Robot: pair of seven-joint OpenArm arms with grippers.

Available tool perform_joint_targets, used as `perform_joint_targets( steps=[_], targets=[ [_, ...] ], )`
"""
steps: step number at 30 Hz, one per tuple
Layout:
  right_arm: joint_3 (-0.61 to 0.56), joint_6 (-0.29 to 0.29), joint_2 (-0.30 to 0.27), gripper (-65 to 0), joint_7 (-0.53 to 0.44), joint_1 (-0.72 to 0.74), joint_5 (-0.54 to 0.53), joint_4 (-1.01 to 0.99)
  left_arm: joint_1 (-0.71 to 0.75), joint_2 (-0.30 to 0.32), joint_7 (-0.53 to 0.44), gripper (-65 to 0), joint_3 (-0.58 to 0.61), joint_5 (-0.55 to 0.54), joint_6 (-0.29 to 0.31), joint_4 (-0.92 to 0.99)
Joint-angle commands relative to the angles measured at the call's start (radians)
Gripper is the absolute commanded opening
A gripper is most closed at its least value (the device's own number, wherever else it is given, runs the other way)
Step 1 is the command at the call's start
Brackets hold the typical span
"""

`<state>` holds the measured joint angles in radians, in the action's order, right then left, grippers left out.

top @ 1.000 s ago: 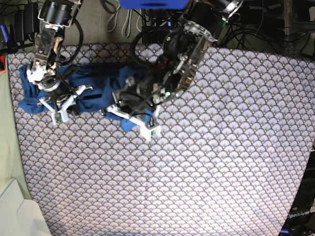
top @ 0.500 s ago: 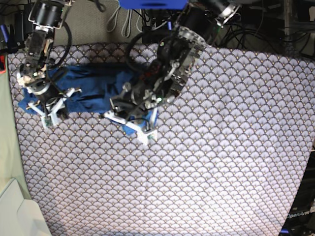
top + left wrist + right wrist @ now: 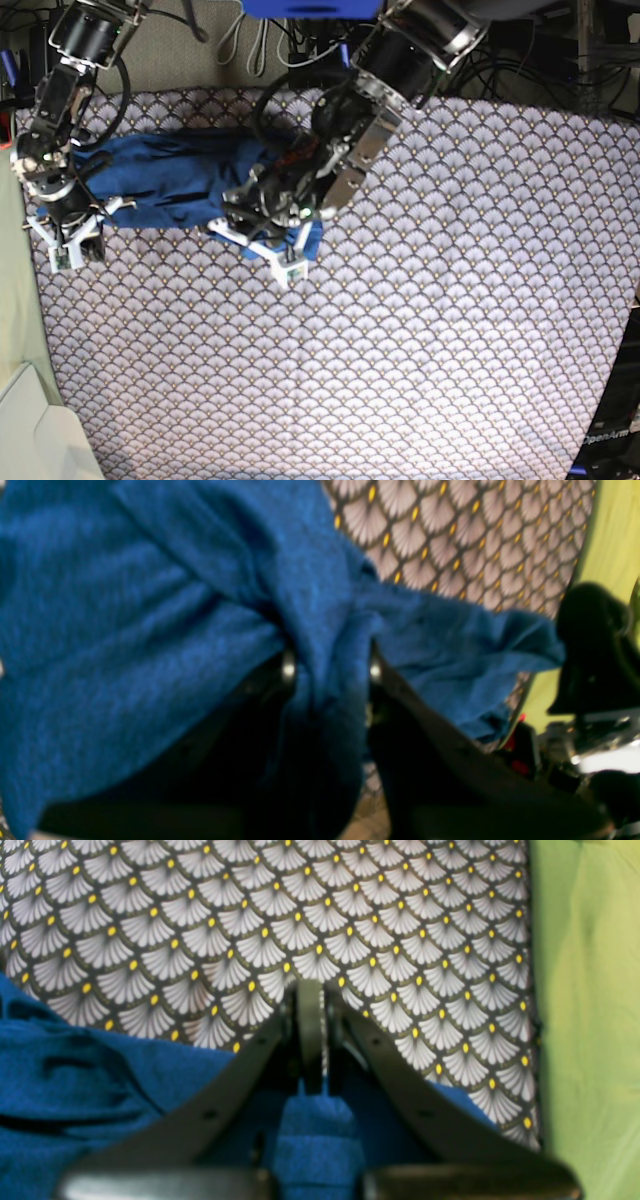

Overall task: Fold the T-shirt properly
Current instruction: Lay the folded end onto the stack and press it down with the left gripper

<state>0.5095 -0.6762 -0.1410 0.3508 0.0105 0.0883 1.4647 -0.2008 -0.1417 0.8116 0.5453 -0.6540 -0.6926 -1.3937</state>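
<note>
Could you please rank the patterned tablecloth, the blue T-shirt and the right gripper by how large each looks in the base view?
1. Patterned tablecloth, by far the largest.
2. T-shirt, stretched across the cloth's upper left.
3. Right gripper, smallest, at the shirt's left end.

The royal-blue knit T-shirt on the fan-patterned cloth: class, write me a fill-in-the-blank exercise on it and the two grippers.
1. The royal-blue knit T-shirt is bunched near the patterned tablecloth's ____ edge in the base view.
2. The left gripper is shut on a fold of ____ fabric.
3. In the right wrist view, the right gripper is ____.
4. Beside the tablecloth lies a plain ____ surface.

Missing words: far; blue; shut; green
</note>
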Motion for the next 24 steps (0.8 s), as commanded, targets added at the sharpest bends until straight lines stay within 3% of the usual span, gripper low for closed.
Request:
perform_joint_targets(
  steps=[1,9,24],
  targets=[
    [0.004,-0.003,-0.015,-65.0,-0.026,0.012,-0.018,0.020,-0.033,-0.015,-0.001,-64.8,0.011,-0.011,-0.006,-0.017],
    [0.004,-0.003,-0.015,-65.0,-0.026,0.013,-0.018,0.020,-0.125,-0.015,-0.001,-64.8,0.169,-0.011,-0.006,0.060],
    [0.001,-0.003,-0.010,-65.0,-0.026,0.013,-0.018,0.018,-0.185,-0.015,-0.001,-63.4,0.295,-0.013,-0.006,0.098]
  ],
)
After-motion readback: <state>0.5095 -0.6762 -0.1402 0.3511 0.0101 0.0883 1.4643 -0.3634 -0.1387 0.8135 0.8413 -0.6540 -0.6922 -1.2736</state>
